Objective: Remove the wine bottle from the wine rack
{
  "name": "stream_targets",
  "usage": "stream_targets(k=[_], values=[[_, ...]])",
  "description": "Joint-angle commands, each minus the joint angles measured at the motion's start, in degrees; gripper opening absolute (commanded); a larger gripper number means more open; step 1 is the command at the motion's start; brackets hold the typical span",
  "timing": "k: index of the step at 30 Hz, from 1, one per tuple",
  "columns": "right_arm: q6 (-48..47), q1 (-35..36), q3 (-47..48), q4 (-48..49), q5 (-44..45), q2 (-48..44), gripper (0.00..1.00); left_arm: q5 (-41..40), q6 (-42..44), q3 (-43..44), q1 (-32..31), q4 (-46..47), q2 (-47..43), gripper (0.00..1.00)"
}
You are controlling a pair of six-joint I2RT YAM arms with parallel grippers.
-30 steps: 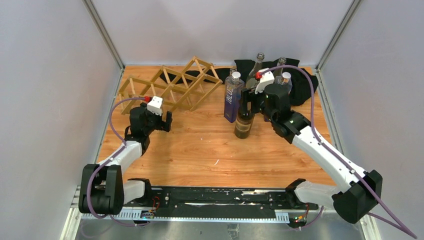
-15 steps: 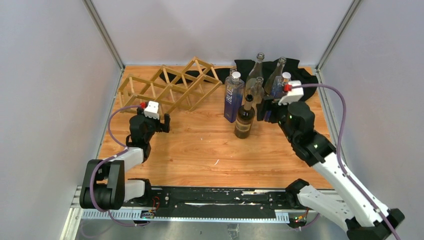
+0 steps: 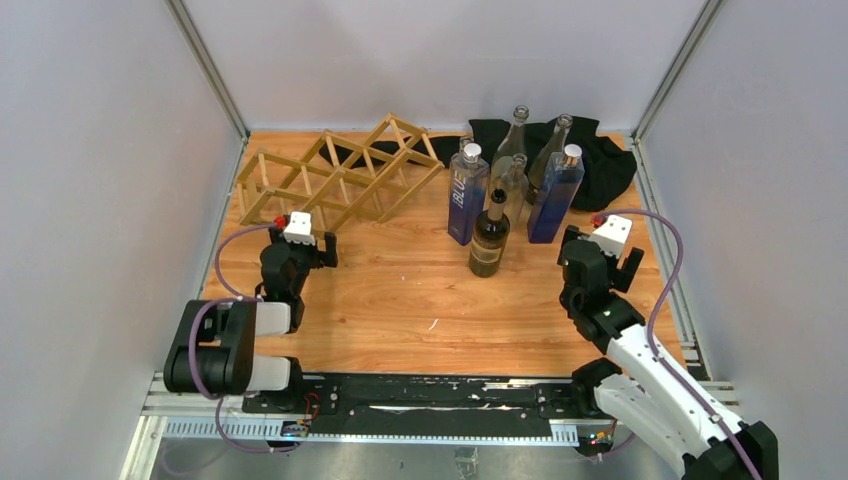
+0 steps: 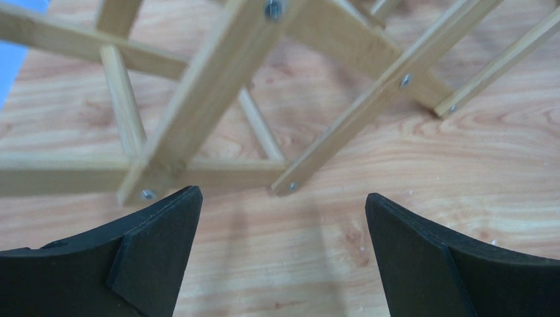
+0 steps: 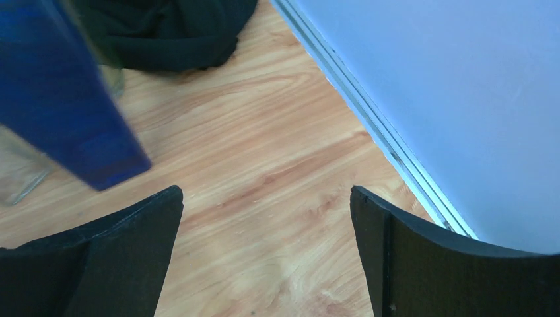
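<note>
- My right hand [image 5: 265, 195] has just let go of the wine bottle [image 3: 489, 240]: its jaws have been spreading over the last second and are now standing wide with nothing between them.
- That arm is pulling back toward its base. A second ago it was up at the bottle; now it is sitting near the right edge, well apart from it.
- The wine bottle is standing upright on the counter [image 3: 400, 300], just in front of the blue bottles [image 3: 466, 195], well apart from the rack [image 3: 340, 178].
- My left hand [image 4: 282, 196] is staying wide and empty. It has been backing off a little and is now hovering just in front of the rack's near feet without touching them.
- I am seeing no bottle in any cell of the rack, so I am judging the task done, with both arms retreating.
- The counter is light wood-grain board, lying flat, with a few small white specks.
- At the back right, a black cloth [image 3: 605, 165] is lying bunched behind the bottles, with some clear bottles [image 3: 515, 140] standing in front of it.
- Plain grey walls [image 3: 100, 150] are closing the cell on three sides, and a metal rail [image 5: 370, 125] is running along the foot of the right wall.
</note>
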Motion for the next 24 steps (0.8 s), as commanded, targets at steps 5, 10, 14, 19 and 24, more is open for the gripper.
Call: stream_targets(k=[5,10,14,19,24], values=[[-5.76,-11.84,-15.76,37.60,-2.47,4.06,1.00,-2.95,-1.45,-2.63,0.36,12.14,4.13,1.00],[-5.65,-17.65,-16.56,44.85,-8.14,16.99,1.00,-3.82,-1.79,-0.41,0.36,7.25,4.01,1.00],[-9.69,-18.34,-16.60,53.64,-13.42,25.19,1.00,-3.76,-1.94,-0.60,0.36,7.86,4.04,1.00],[-11.81,-18.35,-14.08,55.86,-17.06,32.04,1.00,-3.82,-1.88,-0.54,0.36,7.90,4.17,1.00],[-15.49,-18.33,-12.89,57.07,-23.03,34.92,1.00,-3.85,-1.86,-0.54,0.36,7.89,4.14,1.00]])
